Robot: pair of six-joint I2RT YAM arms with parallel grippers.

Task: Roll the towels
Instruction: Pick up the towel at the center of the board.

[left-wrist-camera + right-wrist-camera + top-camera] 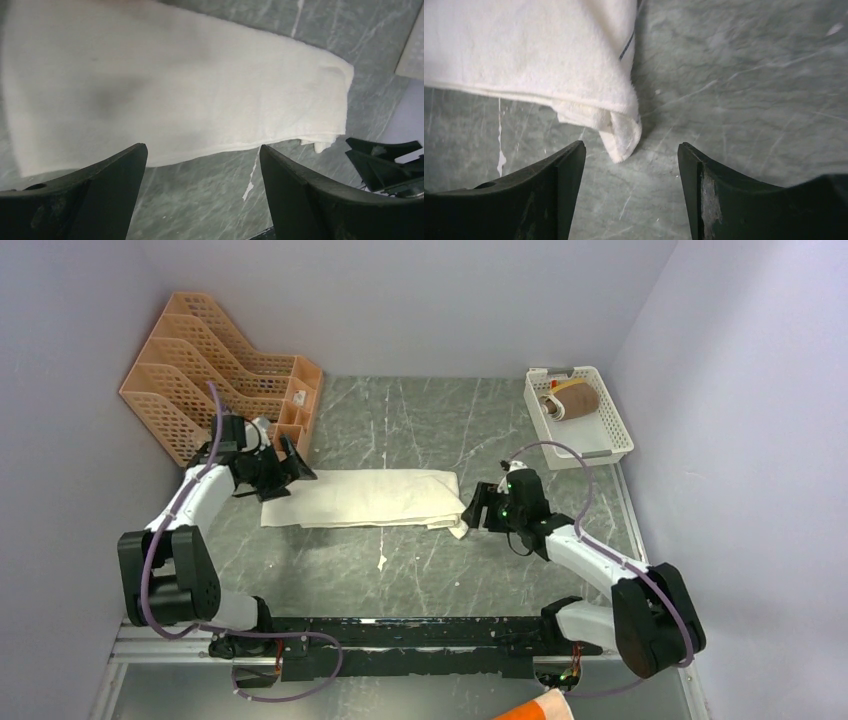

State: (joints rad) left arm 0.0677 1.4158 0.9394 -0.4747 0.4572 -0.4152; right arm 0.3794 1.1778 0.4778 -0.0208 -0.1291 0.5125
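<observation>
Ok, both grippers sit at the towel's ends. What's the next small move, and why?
Probably ease the right gripper down and close it on the towel at its end corner. The jaws stand open, the towel lies flat as a folded strip, and that corner pokes out right between the fingertips, so a roll could start there.

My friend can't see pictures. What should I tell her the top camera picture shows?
A white towel lies folded in a long strip across the grey table, with the left pincer at its left end and the right pincer at its right end. An orange file rack stands back left, a white basket back right.
</observation>
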